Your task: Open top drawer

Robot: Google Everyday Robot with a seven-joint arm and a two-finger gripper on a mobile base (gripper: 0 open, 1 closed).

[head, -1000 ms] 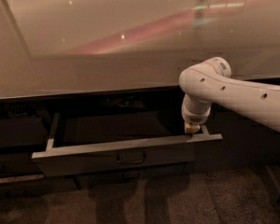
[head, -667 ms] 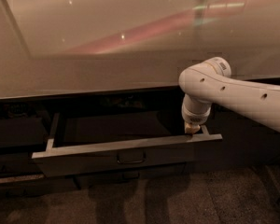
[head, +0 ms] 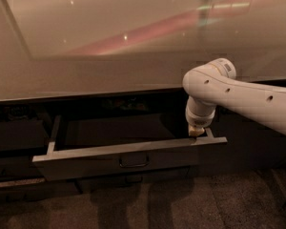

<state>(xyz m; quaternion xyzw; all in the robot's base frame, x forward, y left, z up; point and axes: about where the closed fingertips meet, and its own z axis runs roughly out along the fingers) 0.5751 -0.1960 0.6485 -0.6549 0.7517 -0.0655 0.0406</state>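
Note:
The top drawer stands pulled out from under the pale countertop, showing its pale grey rim and a dark inside. A small dark D-shaped pull sits at the middle of its dark front. My white arm comes in from the right and bends downward. My gripper points down at the right end of the drawer's front rim, at or just inside the rim. The wrist hides most of the gripper.
A broad glossy countertop overhangs the drawers. Dark closed fronts lie left of the open drawer, and another front with a small pull sits below it. Dark carpeted floor runs along the front.

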